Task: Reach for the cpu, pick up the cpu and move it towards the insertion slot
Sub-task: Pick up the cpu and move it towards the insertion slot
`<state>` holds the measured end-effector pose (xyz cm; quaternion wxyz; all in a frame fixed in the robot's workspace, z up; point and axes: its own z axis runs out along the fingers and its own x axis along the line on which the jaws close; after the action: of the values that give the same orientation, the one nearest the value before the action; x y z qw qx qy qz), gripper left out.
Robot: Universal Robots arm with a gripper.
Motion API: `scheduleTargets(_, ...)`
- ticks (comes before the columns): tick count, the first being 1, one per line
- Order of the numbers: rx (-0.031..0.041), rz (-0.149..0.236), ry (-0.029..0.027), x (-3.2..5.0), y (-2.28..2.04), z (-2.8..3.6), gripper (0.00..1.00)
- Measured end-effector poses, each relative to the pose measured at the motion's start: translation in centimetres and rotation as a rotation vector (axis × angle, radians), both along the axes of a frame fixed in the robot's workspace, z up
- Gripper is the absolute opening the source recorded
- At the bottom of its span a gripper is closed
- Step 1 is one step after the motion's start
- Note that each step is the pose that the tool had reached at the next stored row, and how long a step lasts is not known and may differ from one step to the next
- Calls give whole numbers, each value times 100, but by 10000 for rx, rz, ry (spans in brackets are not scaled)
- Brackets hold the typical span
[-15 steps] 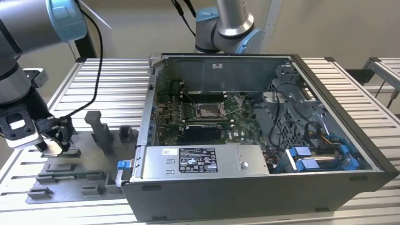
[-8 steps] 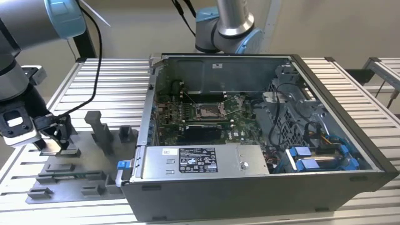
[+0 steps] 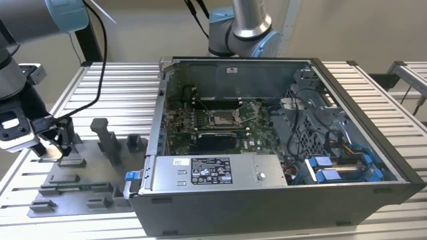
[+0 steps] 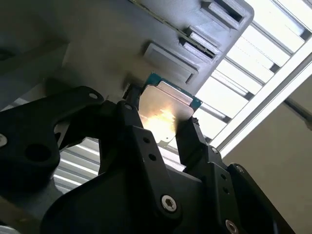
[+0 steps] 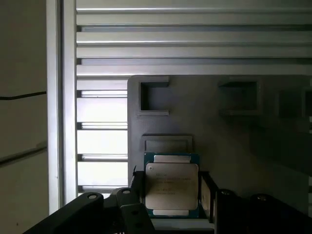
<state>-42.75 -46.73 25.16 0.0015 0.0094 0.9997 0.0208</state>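
Black two-finger gripper (image 3: 55, 149) hung over grey plastic fixture plate (image 3: 75, 201), well apart from silver-framed square insertion slot (image 3: 222, 118) toward exterior view's right. Small flat silvery green-rimmed square cpu (image 5: 171, 187) sat between fingers (image 5: 137, 188), apparently pinched by opposite edges.

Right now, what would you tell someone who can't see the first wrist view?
A black gripper pinches a small flat silvery square cpu by its sides, over a grey plastic fixture block with square pockets. Pale ribbed metal table slats lie beyond.
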Motion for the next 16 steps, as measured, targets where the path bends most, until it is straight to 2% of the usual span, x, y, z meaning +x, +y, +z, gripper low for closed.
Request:
scheduleTargets(10, 1, -1, -1, -1, 0, 186, 0)
scheduleTargets(16, 0, -1, 0, 0, 0, 334, 0)
